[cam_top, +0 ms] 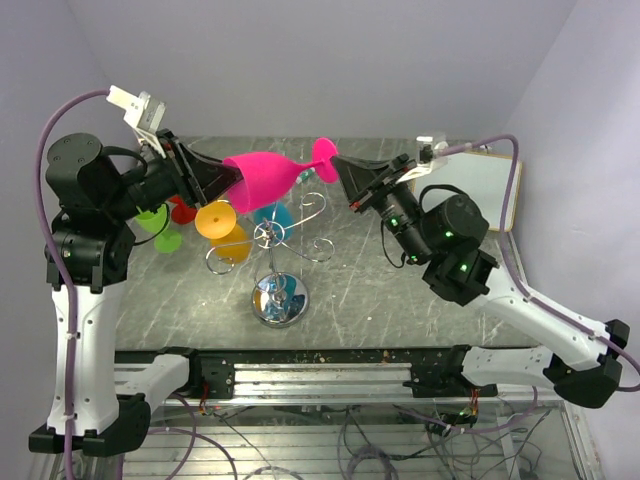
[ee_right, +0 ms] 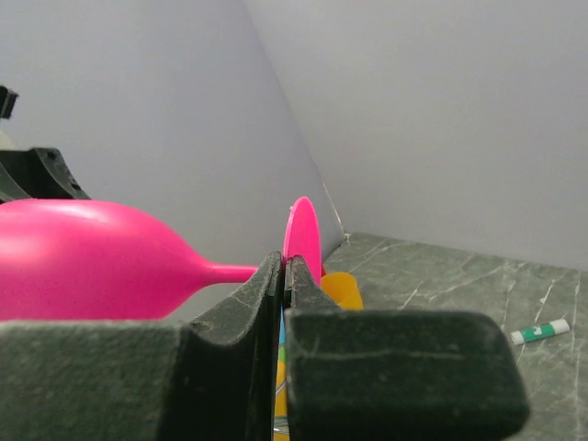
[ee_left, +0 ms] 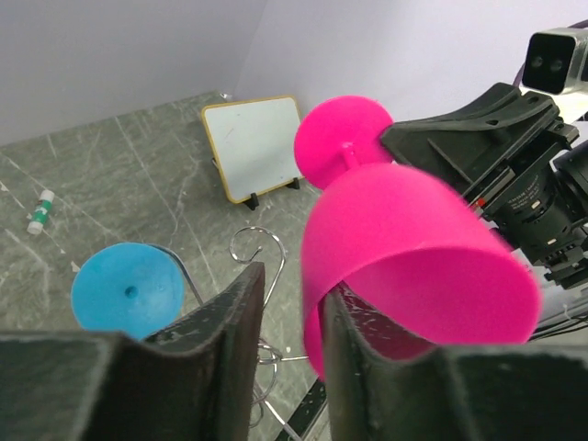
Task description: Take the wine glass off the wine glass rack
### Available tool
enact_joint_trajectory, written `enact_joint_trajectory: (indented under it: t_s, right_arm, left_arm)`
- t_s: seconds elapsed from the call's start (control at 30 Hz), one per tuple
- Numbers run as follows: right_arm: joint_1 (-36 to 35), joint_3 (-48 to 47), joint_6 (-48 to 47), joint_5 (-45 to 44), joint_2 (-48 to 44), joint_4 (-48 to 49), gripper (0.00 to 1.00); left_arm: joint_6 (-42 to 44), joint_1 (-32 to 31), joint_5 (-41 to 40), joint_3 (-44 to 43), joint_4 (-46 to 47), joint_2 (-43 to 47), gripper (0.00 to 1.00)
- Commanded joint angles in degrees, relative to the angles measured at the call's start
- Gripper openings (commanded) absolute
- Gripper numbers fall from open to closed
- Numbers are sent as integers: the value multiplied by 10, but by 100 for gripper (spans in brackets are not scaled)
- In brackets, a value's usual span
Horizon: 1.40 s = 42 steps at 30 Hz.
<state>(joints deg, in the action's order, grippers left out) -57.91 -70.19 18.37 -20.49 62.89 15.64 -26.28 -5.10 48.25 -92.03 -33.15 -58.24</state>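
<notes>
A pink wine glass (cam_top: 265,178) hangs level in the air between both grippers, above the chrome wine glass rack (cam_top: 283,236) with its round mirrored base (cam_top: 279,298). My right gripper (cam_top: 338,165) is shut on the edge of the glass's round foot (ee_right: 303,234), seen edge-on in the right wrist view (ee_right: 283,266). My left gripper (ee_left: 289,294) is open and straddles the bowl's rim (ee_left: 413,248). One finger is inside the bowl. The other stands outside with a gap to the wall. A curled hook of the rack (ee_left: 257,243) shows below.
Orange (cam_top: 222,225) and blue (cam_top: 272,215) glasses hang on the rack; green (cam_top: 155,222) and red (cam_top: 182,210) glasses stand on the table to its left. A small whiteboard (cam_top: 485,190) stands at the back right. A green-and-white marker (ee_left: 39,211) lies on the marble table. Walls close in behind and beside.
</notes>
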Motion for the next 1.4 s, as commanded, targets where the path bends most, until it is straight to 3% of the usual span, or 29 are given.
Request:
enact_joint_trajectory:
  t_s: [0.0,0.17,0.37,0.57,0.7,0.87,1.03,1.37]
  right_arm:
    - [1,-17,3,18,14,32,0]
    - [2,-17,-33,31,20,39,0]
    - [2,7,-78,-18,-7,38,34]
    - [2,54,-143,-121,-52,13,62]
    - [2,97,-182,-206,-78,-18,68]
    - [1,161,-185,-260,-105,-69,75]
    - [1,210,-136,-275,-137,-106,78]
    - [22,217,-76,-333,-154,-179,78]
  left_arm:
    - [1,-4,-8,2,-15,-2,34]
    - [-7,-4,-37,-8,-13,-5,8]
    - [-8,-4,-109,-38,-29,-6,7]
    - [-15,-4,-280,-60,-60,11,7]
    - [-10,-4,-479,-75,-114,22,7]
    - [14,-4,-613,-71,-146,27,7]
    - [12,-4,-675,-56,-162,1,7]
    - [-36,7,-700,-72,-204,-95,7]
